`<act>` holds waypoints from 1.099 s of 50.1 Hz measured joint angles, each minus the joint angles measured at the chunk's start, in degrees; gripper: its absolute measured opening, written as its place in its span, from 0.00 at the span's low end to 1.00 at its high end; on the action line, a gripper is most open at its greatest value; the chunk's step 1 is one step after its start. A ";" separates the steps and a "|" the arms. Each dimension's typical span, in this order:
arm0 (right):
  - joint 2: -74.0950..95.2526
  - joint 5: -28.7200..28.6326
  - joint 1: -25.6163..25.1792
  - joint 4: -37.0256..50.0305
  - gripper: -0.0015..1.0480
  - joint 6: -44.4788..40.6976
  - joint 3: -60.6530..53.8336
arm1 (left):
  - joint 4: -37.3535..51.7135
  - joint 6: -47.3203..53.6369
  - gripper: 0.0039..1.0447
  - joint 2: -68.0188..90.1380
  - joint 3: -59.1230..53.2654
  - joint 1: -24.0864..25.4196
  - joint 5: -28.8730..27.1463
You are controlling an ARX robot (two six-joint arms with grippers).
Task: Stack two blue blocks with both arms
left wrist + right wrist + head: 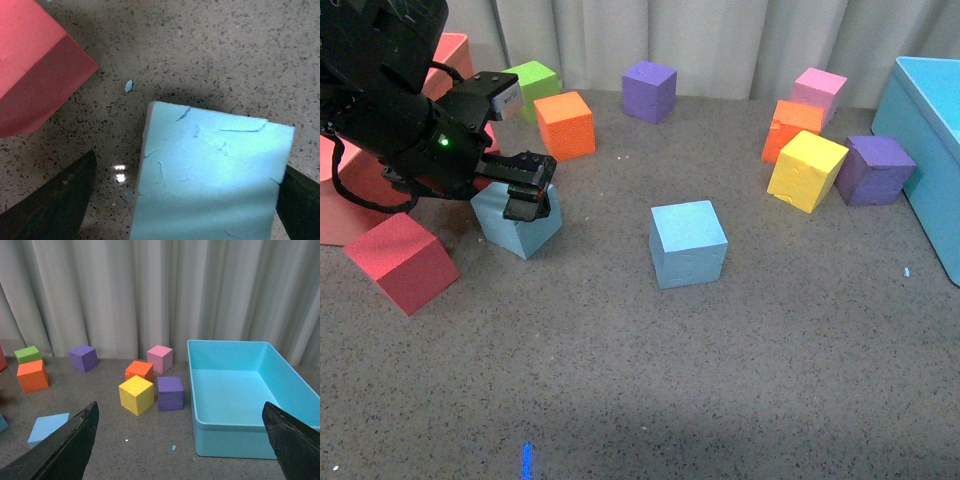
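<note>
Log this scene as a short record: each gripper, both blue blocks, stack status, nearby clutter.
left gripper: open, fingers either side of left block
right gripper: open, holding nothing
centre block: standing alone on the table, untouched
stack: not started; the two blue blocks lie apart
clutter: red cube close to left block, not touching; bin at far right

The light sky-blue foam cube (210, 175) looks matt, its skin cracked and rough; the grey speckled tabletop (225, 60) is grainy, the turquoise plastic bin (240, 442) smooth.
</note>
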 joint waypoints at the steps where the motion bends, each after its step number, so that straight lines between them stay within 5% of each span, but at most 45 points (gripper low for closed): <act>1: 0.00 0.00 0.00 0.00 0.91 0.00 0.00 | -0.15 -0.02 0.94 0.13 0.09 -0.07 0.02; 5: 0.00 0.00 0.00 0.00 0.91 0.00 0.00 | -0.28 -0.20 0.92 0.57 0.33 -0.31 0.15; 16: 0.00 0.00 0.00 0.00 0.91 0.00 0.00 | -0.61 -2.08 0.60 0.68 0.42 -1.25 0.22; 25: 0.00 0.00 0.00 0.00 0.91 0.00 0.00 | -1.95 -5.18 0.47 -0.59 0.39 -2.27 0.11; 43: 0.00 0.00 0.00 0.00 0.91 0.00 0.00 | -10.53 -26.23 0.45 -7.61 3.72 -8.37 -9.60; 55: 0.00 -0.02 0.00 0.00 0.91 -0.02 0.00 | -17.77 -38.58 0.43 -7.56 9.66 -17.27 -15.74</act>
